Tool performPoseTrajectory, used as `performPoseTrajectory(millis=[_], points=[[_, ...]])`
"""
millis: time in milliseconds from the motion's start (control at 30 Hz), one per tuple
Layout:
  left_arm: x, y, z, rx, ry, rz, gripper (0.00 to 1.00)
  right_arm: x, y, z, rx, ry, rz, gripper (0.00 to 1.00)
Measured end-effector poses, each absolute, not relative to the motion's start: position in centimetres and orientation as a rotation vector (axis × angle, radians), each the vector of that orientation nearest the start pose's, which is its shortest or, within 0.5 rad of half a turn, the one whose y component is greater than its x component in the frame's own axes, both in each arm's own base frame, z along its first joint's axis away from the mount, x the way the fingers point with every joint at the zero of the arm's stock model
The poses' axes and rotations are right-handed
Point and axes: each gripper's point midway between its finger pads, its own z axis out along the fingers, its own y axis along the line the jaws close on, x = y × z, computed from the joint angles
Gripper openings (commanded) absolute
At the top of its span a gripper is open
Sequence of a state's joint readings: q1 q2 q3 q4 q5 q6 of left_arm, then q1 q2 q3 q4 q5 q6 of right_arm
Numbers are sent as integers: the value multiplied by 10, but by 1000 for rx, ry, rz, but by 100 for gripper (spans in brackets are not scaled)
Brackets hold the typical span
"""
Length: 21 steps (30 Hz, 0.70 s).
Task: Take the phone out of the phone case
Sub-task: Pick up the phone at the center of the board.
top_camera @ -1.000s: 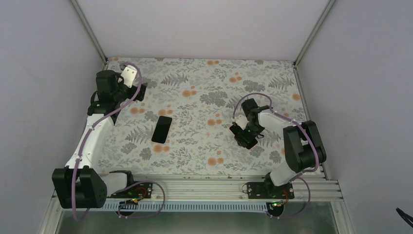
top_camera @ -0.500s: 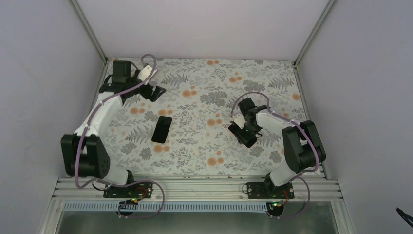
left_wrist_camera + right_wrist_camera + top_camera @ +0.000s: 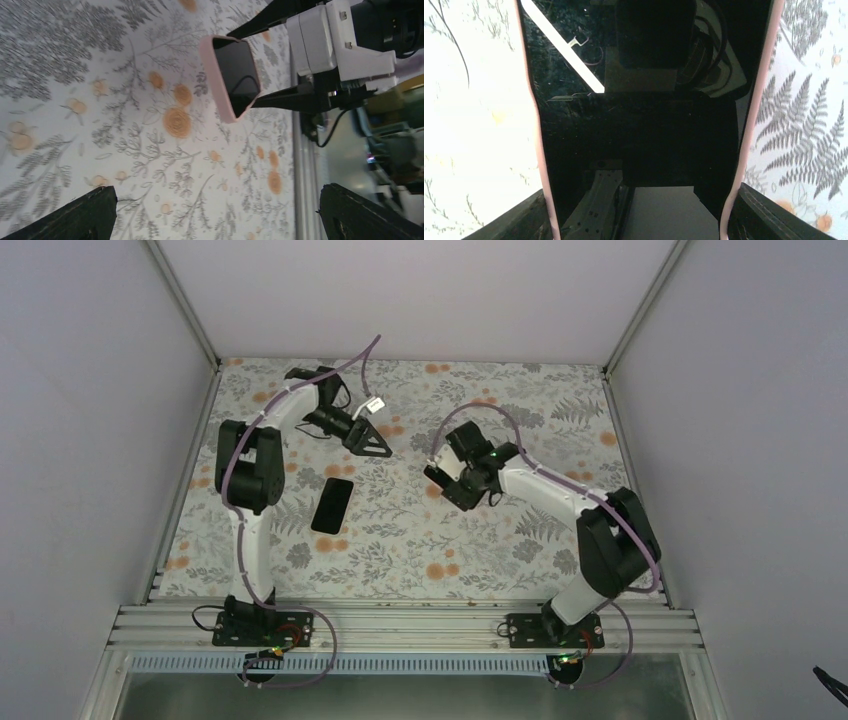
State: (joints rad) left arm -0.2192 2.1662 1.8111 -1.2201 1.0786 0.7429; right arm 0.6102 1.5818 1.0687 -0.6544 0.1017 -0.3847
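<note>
The phone, black-screened in a pink case (image 3: 639, 115), fills the right wrist view, and the right gripper (image 3: 639, 220) is shut on its long pink edges. In the top view this gripper (image 3: 452, 480) holds it above the middle of the table. The left wrist view shows the cased phone (image 3: 231, 75) in the air, clamped between the right gripper's black fingers (image 3: 290, 97). My left gripper (image 3: 220, 220) is open and empty, its fingertips (image 3: 90, 212) wide apart. In the top view it (image 3: 368, 438) hangs over the far middle-left, apart from the phone.
A flat black rectangular slab (image 3: 332, 505), like a bare phone, lies on the floral table cover (image 3: 400, 550) left of centre. Grey walls close the left, right and far sides. The aluminium rail (image 3: 400, 625) with the arm bases runs along the near edge.
The left arm has swung from the far left corner rightward toward the table's middle. The right gripper has carried the cased phone left and farther away.
</note>
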Motion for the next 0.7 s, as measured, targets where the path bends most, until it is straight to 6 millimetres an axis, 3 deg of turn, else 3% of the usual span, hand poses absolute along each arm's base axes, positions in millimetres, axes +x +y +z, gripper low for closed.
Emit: performPoseTrajectory(millis=[100, 367, 567, 700], points=[[370, -244, 144, 1117, 2236, -1526, 100, 318, 209, 87, -1291, 2387, -69, 57], [370, -261, 165, 1113, 2181, -1601, 100, 345, 265, 99, -1335, 2282, -59, 57], [380, -258, 145, 1042, 2243, -1632, 100, 352, 276, 100, -1354, 2280, -91, 57], [380, -263, 129, 1031, 2295, -1642, 100, 365, 293, 114, -1326, 2225, -72, 57]])
